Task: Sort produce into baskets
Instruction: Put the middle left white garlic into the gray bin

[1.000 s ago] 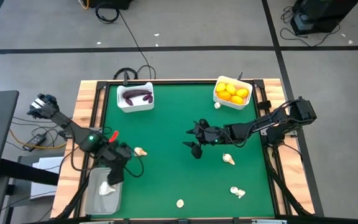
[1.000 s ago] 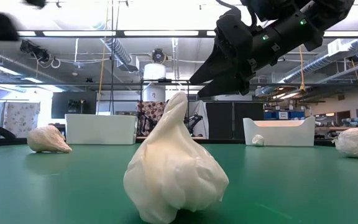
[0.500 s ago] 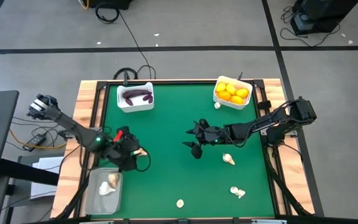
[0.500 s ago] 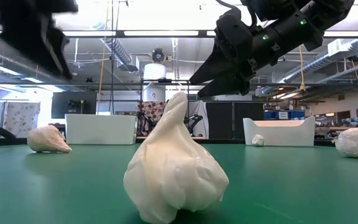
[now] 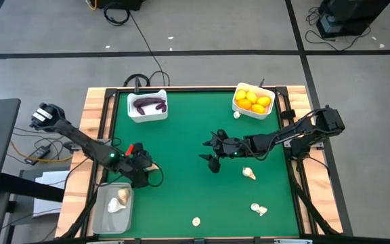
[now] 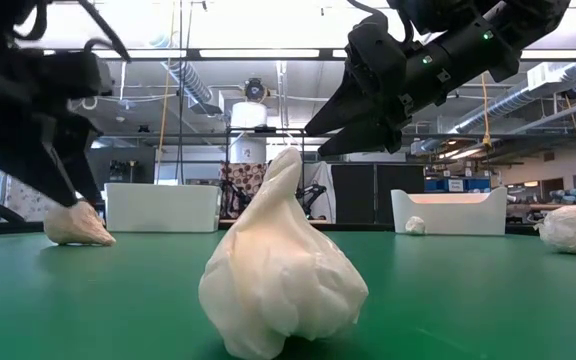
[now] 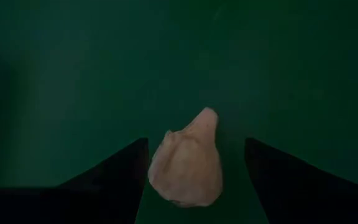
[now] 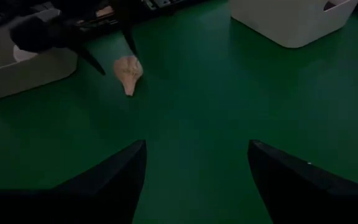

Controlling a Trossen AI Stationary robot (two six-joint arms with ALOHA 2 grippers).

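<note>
Now that the left gripper [image 5: 143,165] has swung from over the clear basket [image 5: 102,218] at the table's 7 o'clock corner, it brackets a garlic bulb [image 7: 187,163] at 8 o'clock, jaws spread and not yet closed (two bulbs already lie in that basket). Grasping comes next, probably. Meanwhile the right gripper [image 5: 210,151] has stayed parked open near centre.

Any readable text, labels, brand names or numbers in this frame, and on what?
None can be read. The white baskets, the clear basket, the green table and both arms carry no legible marking. Signs in the room behind the table, in the low view, are too small and blurred to read.
</note>
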